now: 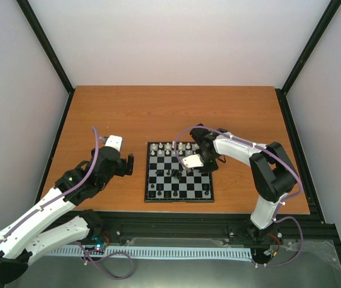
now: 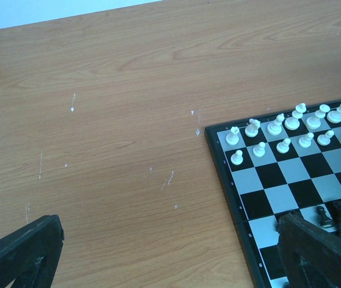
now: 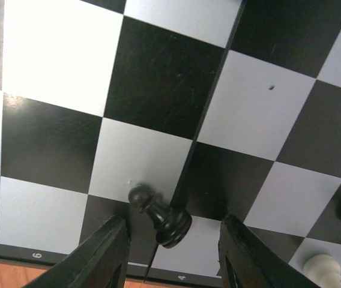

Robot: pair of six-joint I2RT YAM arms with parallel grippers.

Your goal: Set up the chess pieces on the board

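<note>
— Wooden table (image 1: 218, 114), board (image 1: 196, 187) mid-frame; which step is this?
— Picking, likely; your right gripper (image 3: 173, 240) stands wide astride a black pawn (image 3: 161, 217), lower centre, gripping nothing; next, close squarely; left gripper (image 2: 167, 225) gapes empty beside the board.

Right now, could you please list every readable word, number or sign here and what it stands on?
"6": rim of the board, right wrist view.
"4": same rim, near the black pawn.
"5" and "6": rim, left wrist view; other digits there too small.
No other text.
</note>
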